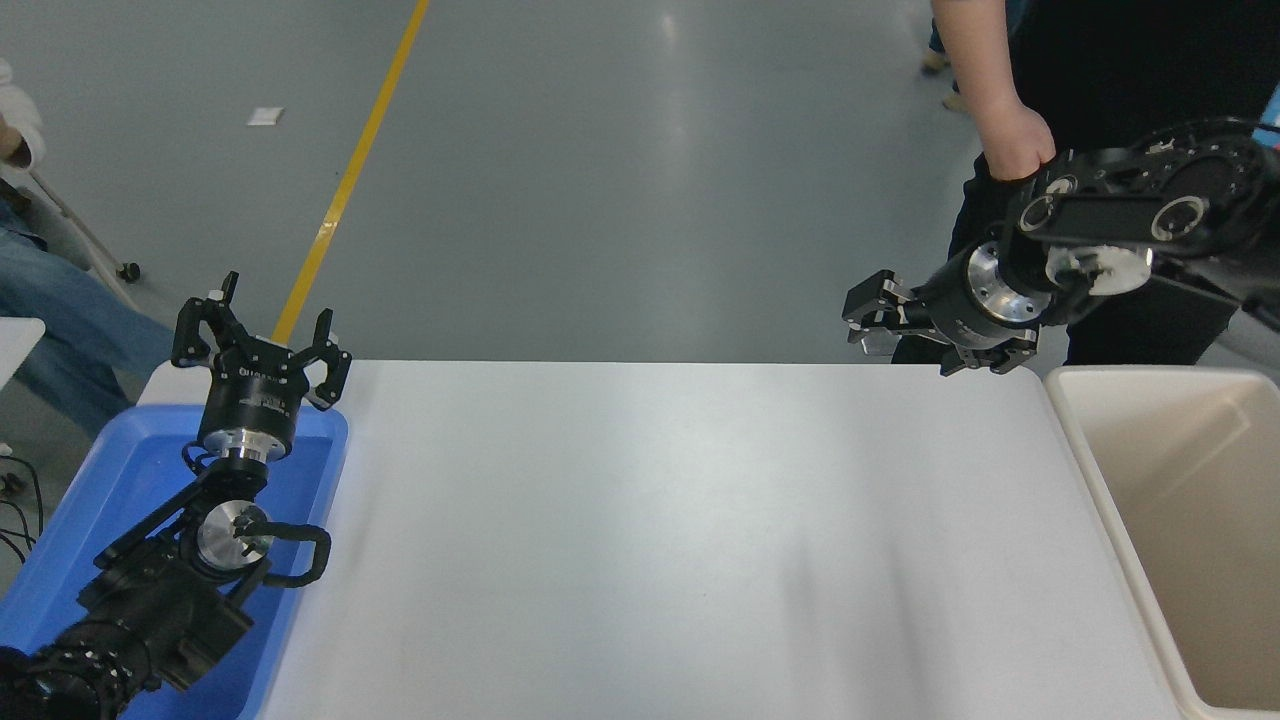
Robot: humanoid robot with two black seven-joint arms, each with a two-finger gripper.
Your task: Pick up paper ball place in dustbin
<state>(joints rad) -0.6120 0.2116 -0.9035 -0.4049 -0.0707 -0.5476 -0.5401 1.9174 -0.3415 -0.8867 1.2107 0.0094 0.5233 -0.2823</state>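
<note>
Your right gripper point(905, 335) hangs in the air above the table's point(650, 540) far right corner, at about two o'clock from the table's middle. Its arm reaches in from the right edge and the fingers point toward nine o'clock. The fingers look spread apart with nothing between them, though they are dark against a dark background, so the gap is hard to read with certainty.

You will not find the paper ball anywhere in view. It is not on the table, not in the gripper, and not on the part of the dustbin's point(1095, 470) floor that shows. The dustbin sits just off the table's right end, at about four o'clock from the gripper, and the picture's right and bottom edges cut it off, so the ball may well lie in the hidden part.

With no ball in sight, you cannot say which way it lies from the gripper or which arm is nearer.

Your left gripper point(262, 338) is parked at the left, its fingers past the blue tray's far edge, open and empty. A person's hand point(1015, 150) hangs close behind your right arm's wrist.
</note>
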